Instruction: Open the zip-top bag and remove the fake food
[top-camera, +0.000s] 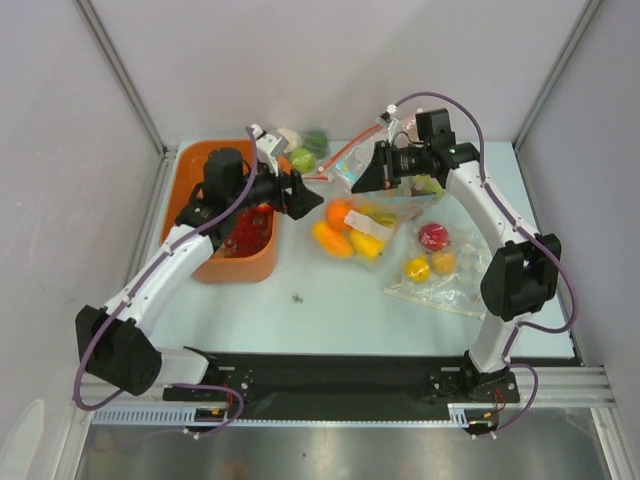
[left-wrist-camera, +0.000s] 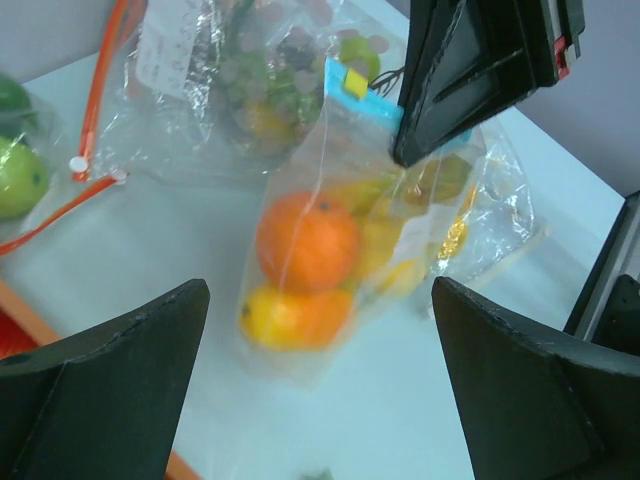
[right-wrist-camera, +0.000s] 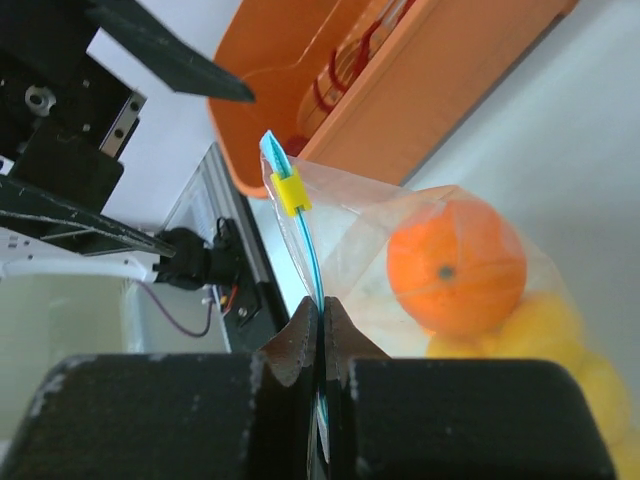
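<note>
Your right gripper (top-camera: 362, 180) is clamped on the mouth of the clear crinkly zip-top bag (top-camera: 355, 228), which hangs in the air over mid-table, just right of the orange plastic bin (top-camera: 190, 175). Your left gripper (top-camera: 308, 198) hangs spread wide beside it. From the left wrist, the round orange fruit (left-wrist-camera: 307, 240) and a yellow-orange piece (left-wrist-camera: 295, 318) sit inside the bag. From the right wrist, the jaws pinch the teal-blue zip strip (right-wrist-camera: 310, 262) near its yellow slider (right-wrist-camera: 289, 192).
</note>
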